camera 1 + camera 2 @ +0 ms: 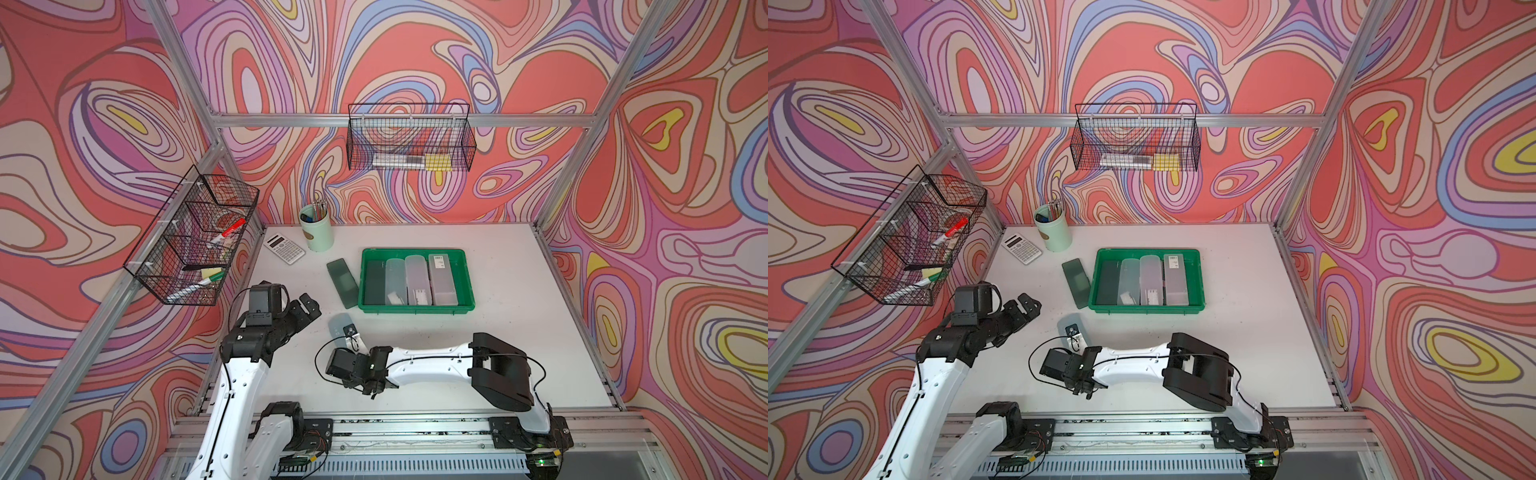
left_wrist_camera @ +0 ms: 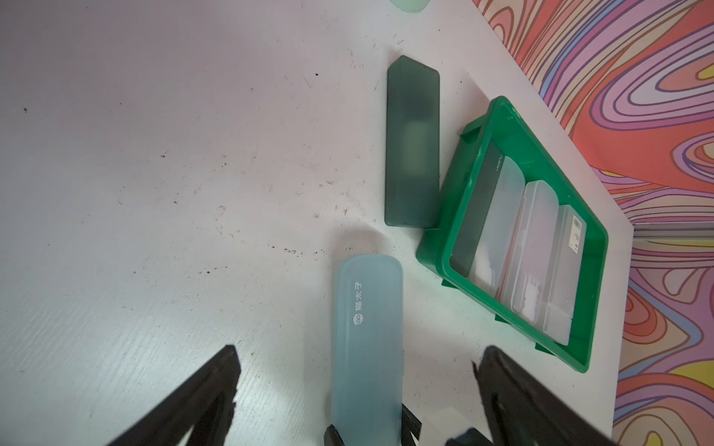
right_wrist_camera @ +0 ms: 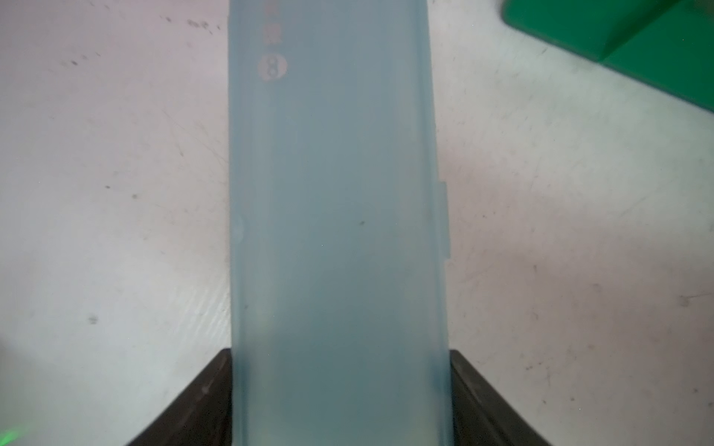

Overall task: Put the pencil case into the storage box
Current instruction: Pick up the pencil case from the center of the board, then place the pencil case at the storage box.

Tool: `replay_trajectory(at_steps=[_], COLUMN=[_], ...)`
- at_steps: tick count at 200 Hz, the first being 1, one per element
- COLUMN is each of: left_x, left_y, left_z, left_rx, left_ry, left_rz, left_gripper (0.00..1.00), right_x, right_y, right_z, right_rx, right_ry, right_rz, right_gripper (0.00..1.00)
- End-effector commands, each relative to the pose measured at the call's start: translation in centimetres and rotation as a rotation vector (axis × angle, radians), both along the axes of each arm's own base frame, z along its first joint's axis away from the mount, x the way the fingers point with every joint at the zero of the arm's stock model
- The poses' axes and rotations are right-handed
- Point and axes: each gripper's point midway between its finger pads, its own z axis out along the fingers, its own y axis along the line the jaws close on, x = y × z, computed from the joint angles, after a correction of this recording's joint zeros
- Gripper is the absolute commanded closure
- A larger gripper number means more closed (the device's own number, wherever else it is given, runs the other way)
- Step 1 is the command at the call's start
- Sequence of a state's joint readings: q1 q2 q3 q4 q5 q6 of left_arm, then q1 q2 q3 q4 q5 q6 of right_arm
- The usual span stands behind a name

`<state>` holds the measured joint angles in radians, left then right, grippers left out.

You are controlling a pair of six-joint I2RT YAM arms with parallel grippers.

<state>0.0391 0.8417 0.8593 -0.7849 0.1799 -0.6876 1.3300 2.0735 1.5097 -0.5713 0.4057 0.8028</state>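
- Counting six pencil cases in all: four cases (image 1: 411, 278) lying side by side in the green storage box (image 1: 415, 308), one dark green case (image 1: 343, 282) on the table (image 1: 519, 332) just beside the box at its 9 o'clock, and one blue pencil case (image 1: 340, 325) at my right gripper (image 1: 351, 334).
- Also two wire baskets (image 1: 195, 237) on the frame, one cup (image 1: 316, 228), one calculator (image 1: 284, 248).
- In both top views the right wrist hides most of the blue pencil case; only its far end shows, pointing to about 11 o'clock.
- Right wrist view cuts the case off at both ends, and its printed mark is blurred.
- I cannot tell whether the case is off the table.
- Right gripper (image 3: 340, 359): fingers pressed against both long sides of the blue pencil case (image 3: 336, 193), gripping its near end.
- Storage box sits at about 1 o'clock from that case, apart from it.
- Left gripper (image 1: 307, 307): jaws spread wide, holding nothing, at 9 o'clock of the blue case.
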Motion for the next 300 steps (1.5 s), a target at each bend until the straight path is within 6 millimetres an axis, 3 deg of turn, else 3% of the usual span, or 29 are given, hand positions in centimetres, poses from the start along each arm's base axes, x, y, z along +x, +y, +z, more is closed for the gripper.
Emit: replay_trajectory(at_steps=[1, 54, 91, 131, 179, 221, 244, 300], left_x=[-0.2, -0.4, -0.3, 0.4, 3.8, 7.2, 8.6, 10.6], left_y=[0.3, 0.5, 0.3, -0.4, -2.2, -4.7, -7.0, -12.1], left_z=[1.3, 3.9, 5.4, 6.3, 6.7, 6.6, 6.3, 4.6], left_rx=[0.018, 0.037, 0.037, 0.008, -0.097, -0.155, -0.147, -0.176], left_ry=[-0.009, -0.054, -0.086, -0.114, -0.145, -0.155, -0.156, -0.161], left_rz=[0.004, 0.000, -0.011, -0.041, -0.105, -0.184, -0.261, -0.432], left_gripper=[0.01, 0.01, 0.01, 0.01, 0.01, 0.01, 0.01, 0.01], right_x=[0.8, 1.9, 4.1, 7.7, 14.4, 20.3, 22.7, 25.7], right_y=[0.8, 0.5, -0.3, -2.0, -5.9, -9.1, -10.1, -11.7], right_z=[4.9, 8.0, 9.8, 11.7, 12.9, 11.7, 10.0, 6.5], right_rx=[0.083, 0.094, 0.118, 0.137, 0.184, 0.234, 0.233, 0.178], right_ry=[-0.089, -0.129, -0.145, -0.163, -0.133, -0.080, -0.042, 0.006], right_rz=[0.016, -0.008, -0.048, -0.102, -0.220, -0.301, -0.329, -0.381], right_gripper=[0.43, 0.43, 0.43, 0.43, 0.43, 0.43, 0.43, 0.44])
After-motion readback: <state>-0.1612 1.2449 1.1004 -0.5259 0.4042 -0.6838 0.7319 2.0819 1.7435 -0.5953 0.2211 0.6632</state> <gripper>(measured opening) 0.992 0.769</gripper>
